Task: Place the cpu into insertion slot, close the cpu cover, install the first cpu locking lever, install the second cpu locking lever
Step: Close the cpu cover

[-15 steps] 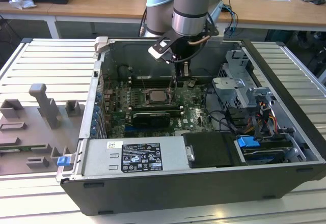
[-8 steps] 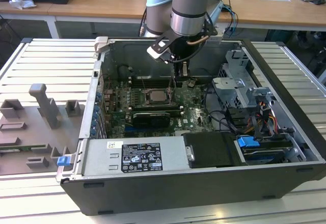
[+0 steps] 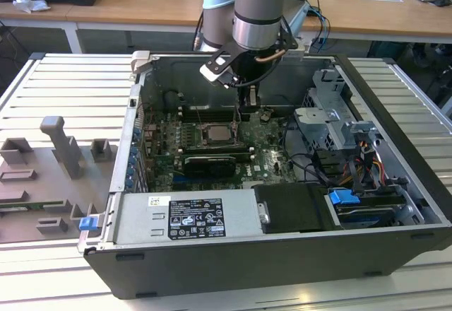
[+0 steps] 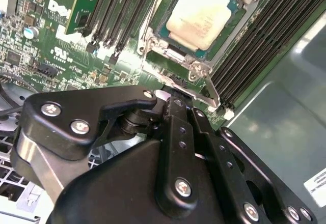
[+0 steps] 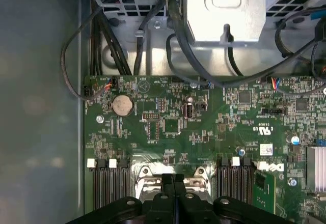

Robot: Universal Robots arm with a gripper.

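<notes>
Your end effector [image 5: 173, 179] has its fingers pressed together, gripping nothing visible, just beside the seated cpu [image 4: 199, 15].

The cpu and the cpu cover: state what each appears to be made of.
The cpu: likely a metal lid, matte pale silver-beige and faintly stained, judging by its dull, even sheen in the second wrist view. The cpu cover: probably thin stamped steel, bare and bright, judging by sharp glints and folded edges.
</notes>
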